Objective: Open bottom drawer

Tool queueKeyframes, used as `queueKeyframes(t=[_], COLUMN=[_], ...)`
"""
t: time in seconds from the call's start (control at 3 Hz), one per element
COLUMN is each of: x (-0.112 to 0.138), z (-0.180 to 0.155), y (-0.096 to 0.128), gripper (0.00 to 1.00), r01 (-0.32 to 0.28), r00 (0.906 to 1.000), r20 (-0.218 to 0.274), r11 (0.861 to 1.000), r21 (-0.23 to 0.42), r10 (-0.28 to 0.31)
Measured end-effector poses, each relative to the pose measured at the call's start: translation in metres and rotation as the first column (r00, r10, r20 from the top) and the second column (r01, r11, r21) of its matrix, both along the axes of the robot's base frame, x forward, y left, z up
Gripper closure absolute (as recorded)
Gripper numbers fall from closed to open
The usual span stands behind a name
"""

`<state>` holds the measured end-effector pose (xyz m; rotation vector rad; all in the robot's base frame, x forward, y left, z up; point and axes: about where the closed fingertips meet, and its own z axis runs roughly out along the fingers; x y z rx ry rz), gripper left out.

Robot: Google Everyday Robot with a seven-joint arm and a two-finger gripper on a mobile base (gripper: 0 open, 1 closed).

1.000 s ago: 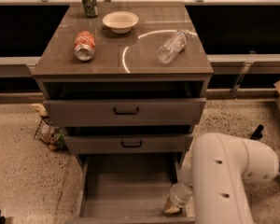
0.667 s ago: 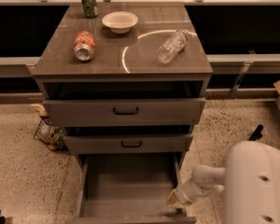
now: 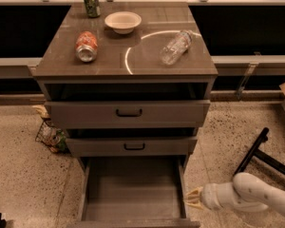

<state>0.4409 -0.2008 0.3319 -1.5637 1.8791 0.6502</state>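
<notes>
Shows bottom drawer (image 3: 133,189) drawn far out below 2 upper drawers (image 3: 128,113), grey inside exposed; looks essentially done. Finds end effector (image 3: 193,198) just beside its right front corner; cannot tell whether apart or together.

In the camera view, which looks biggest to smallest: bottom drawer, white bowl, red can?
1. bottom drawer.
2. white bowl and red can, tied: nearly alike, and the bowl sits farther back.
The gripper is by the drawer's right side.
</notes>
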Motion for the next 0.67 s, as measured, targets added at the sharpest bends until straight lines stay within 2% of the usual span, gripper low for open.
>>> queueKeyframes(t=[0.33,0.67], x=[0.003,-0.006], z=[0.061,0.075], y=[-0.017,-0.036], gripper=[1.00,0.84], r01=[0.047,0.089], r00=[0.9831,0.9670], r20=[0.171,0.226], r11=[0.993,0.988], r21=[0.106,0.130], r10=[-0.064,-0.117])
